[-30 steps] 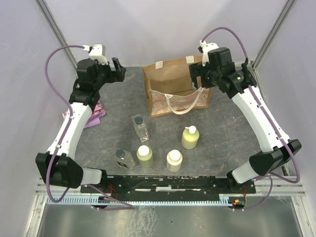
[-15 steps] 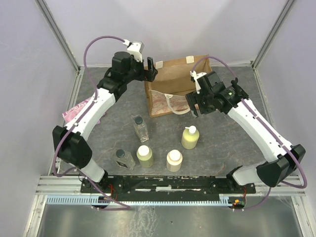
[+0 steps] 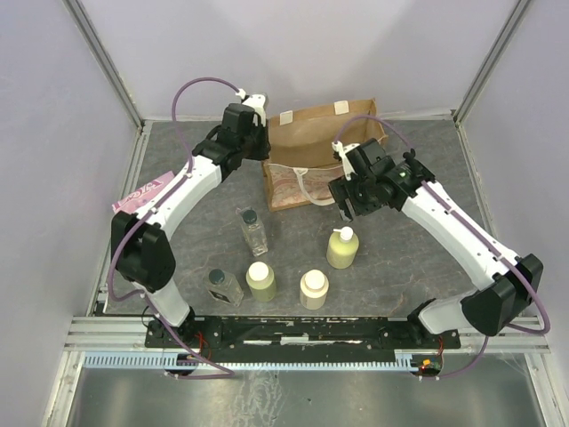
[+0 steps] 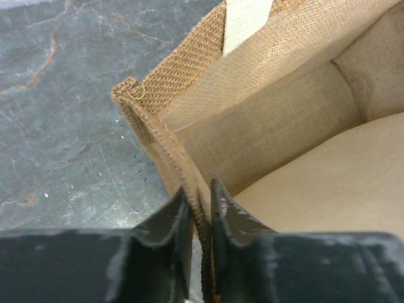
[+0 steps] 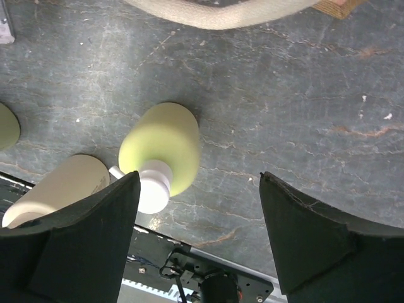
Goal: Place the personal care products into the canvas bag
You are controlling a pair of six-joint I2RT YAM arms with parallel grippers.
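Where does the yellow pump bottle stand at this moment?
In the top view the pump bottle stands on the table right of centre. It is in front of the canvas bag, close to the open right gripper.

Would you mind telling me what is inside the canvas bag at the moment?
Only bare woven walls and a pale inner panel show inside the canvas bag; nothing lies in the visible part. The left fingers, pinching its rim, hide the near corner.
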